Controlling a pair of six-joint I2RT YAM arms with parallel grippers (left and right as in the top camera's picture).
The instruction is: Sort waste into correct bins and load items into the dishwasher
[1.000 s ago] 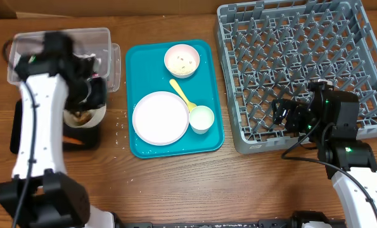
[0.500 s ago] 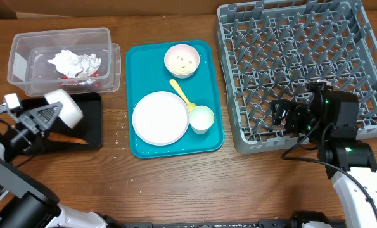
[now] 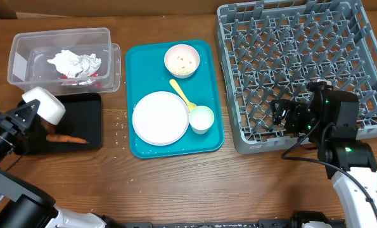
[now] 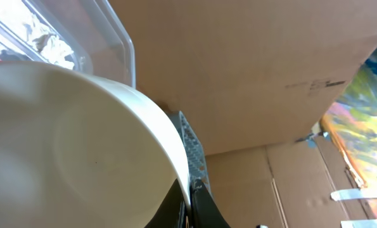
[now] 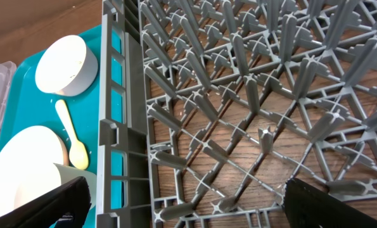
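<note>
**A:** Where is the white bowl (image 3: 44,104)?

**B:** It is up off the desk (image 3: 175,183), at the far left of the overhead view. It is tipped on its side above the left end of the black tray (image 3: 92,115). Our left jaws pinch its rim. In the left wrist view we see a dark finger (image 4: 198,202) right at the bowl's edge.

**A:** And the trash?

**B:** An orange stick (image 3: 66,138) lies in the black tray. The napkin (image 3: 74,62) and the red wrapper (image 3: 80,77) sit in the clear tub (image 3: 16,58) at the upper left.

**A:** So where do we take the bowl?

**B:** We think it goes to the grey rack (image 3: 289,50) on the right side. That is well apart from the bowl, with the teal tray (image 3: 140,63) in between.

**A:** How do we do it well?

**B:** We hold it tight, since a pinch on a rim can slip. We go slow and high, so we pass over the plate (image 3: 160,118), the cup (image 3: 201,119) and the spoon (image 3: 183,95). Then we stand the bowl on its edge between the pegs. We let go only when it rests there.

**A:** What about our right jaws?

**B:** They are wide open and hold nothing, at the lower edge of the rack. We should pick a spot away from them.
</note>
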